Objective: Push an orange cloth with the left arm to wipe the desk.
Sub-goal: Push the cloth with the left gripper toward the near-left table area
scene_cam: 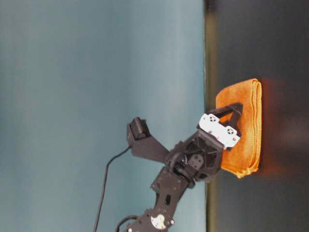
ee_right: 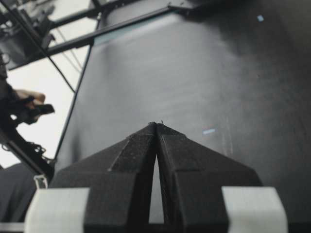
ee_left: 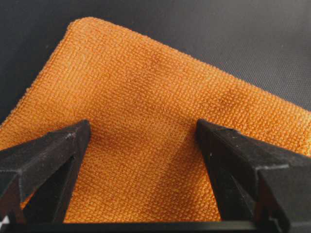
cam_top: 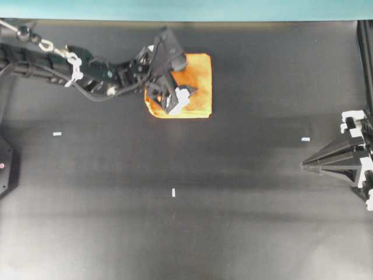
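The orange cloth [cam_top: 201, 73] lies flat on the black desk [cam_top: 175, 239] near its far edge. It also shows in the table-level view [scene_cam: 247, 125] and fills the left wrist view [ee_left: 146, 82]. My left gripper [cam_top: 175, 96] is open, and both fingers [ee_left: 53, 150] rest spread apart on top of the cloth, near its left and front part. The left gripper [ee_left: 143, 128] holds nothing between its jaws. My right gripper [cam_top: 303, 165] is shut and empty at the right edge of the desk, far from the cloth; it also shows in the right wrist view [ee_right: 156, 124].
A teal strip [cam_top: 175, 9] runs along the desk's far edge, just behind the cloth. Small white tape marks [cam_top: 57, 133] lie on the desk, another at the middle [cam_top: 173, 192] and one at the right [cam_top: 306, 139]. A black base [cam_top: 4, 166] stands at the left edge.
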Robot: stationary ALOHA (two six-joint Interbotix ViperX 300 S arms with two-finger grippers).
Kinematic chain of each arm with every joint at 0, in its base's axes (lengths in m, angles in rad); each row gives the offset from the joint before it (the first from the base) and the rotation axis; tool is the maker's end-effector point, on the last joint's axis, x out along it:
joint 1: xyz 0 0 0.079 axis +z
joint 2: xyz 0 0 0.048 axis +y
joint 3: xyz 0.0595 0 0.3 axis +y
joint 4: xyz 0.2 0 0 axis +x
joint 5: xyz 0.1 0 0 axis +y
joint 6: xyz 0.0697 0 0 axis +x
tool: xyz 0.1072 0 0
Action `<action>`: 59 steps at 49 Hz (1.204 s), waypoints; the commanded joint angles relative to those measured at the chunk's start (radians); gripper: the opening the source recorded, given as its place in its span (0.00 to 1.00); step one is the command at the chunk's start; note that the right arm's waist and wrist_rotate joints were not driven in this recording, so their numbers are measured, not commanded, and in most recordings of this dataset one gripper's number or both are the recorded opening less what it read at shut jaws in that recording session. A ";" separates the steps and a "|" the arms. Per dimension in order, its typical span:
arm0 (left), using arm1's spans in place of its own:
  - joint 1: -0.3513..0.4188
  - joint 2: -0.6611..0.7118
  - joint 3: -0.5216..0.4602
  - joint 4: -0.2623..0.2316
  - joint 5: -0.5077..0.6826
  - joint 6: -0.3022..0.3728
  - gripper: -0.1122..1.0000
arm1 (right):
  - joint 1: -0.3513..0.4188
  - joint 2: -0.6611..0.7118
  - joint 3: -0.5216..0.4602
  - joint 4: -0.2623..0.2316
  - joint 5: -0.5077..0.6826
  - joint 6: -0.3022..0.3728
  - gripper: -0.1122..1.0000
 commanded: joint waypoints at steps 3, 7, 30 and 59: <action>-0.028 -0.038 0.049 0.003 -0.006 0.003 0.87 | 0.000 -0.002 -0.006 0.000 -0.005 -0.002 0.10; -0.043 -0.058 0.087 0.003 -0.011 0.003 0.87 | 0.000 -0.008 -0.003 0.000 -0.005 -0.002 0.10; -0.212 -0.213 0.314 0.003 -0.118 -0.003 0.87 | 0.000 -0.023 0.006 0.002 -0.003 -0.002 0.10; -0.554 -0.281 0.420 0.003 -0.196 -0.074 0.87 | 0.000 -0.028 0.008 0.014 0.000 -0.002 0.10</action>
